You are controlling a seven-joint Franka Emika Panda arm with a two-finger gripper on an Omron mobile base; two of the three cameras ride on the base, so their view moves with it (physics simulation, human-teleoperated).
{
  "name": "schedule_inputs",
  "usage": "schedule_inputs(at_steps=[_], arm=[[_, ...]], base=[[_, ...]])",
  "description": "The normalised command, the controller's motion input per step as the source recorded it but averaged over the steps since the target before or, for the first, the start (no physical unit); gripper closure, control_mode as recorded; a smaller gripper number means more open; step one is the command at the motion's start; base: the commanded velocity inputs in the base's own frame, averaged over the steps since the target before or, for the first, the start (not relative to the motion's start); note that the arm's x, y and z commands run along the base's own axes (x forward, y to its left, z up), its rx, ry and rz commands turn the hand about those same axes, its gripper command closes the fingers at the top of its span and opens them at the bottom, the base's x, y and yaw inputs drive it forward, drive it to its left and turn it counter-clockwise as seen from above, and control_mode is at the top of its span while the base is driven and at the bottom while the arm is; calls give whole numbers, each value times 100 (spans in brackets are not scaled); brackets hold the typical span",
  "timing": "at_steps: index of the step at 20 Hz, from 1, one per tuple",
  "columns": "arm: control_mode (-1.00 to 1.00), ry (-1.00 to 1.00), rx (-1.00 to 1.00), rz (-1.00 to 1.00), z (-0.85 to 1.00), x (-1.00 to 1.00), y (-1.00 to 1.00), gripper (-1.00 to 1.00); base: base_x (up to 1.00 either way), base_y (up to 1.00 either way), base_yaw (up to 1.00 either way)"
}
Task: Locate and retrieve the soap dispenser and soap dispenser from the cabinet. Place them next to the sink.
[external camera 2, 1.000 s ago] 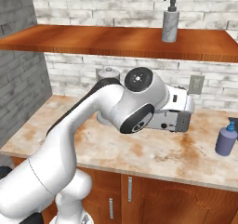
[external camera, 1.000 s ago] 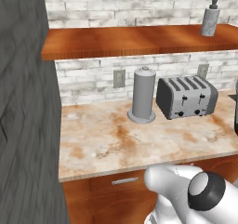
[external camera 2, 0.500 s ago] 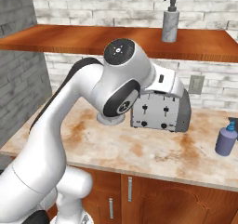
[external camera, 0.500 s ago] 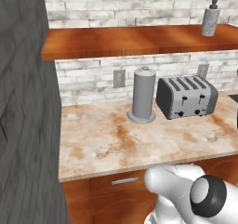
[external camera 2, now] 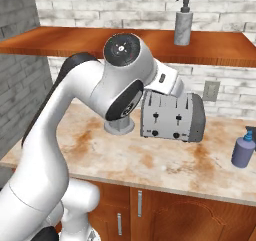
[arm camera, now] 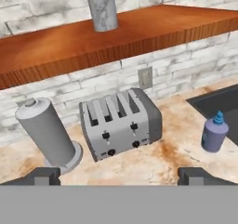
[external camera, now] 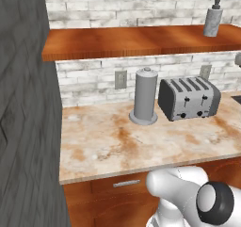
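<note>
The gripper (arm camera: 119,174) is being held wide open and empty, its two dark fingertips being seen far apart at the bottom of the hand view with nothing between them; it is being carried above the bench (arm camera: 158,160) and aimed toward the back wall, probably so that both shelf and bench are being surveyed before a reach is chosen. Straight ahead of it, the toaster (arm camera: 121,121) is being shown near the back edge of the bench, with the plain grey cylinder (arm camera: 46,132) just beside it on the left. Further right, the blue-purple soap dispenser (arm camera: 214,133) is standing upright on the bench just beside the sink (arm camera: 218,102), so this one is being judged as already delivered. Above, the speckled grey soap dispenser (external camera 2: 183,22) is standing upright toward the right end of the cabinet (external camera 2: 75,42), well back from its front edge. It is being judged the remaining target, and a raised, level approach over the toaster is likely being called for.
</note>
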Motion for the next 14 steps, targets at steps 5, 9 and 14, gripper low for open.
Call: schedule_inputs(at_steps=[5,9,14], arm=[[-100,-6,-16,0,45,0,23,-100],[-100,0,-20,0,39,8,32,-100],[-100,-3,-17,0,38,3,25,-100]], base=[[0,0,0],[0,0,0],[0,0,0]])
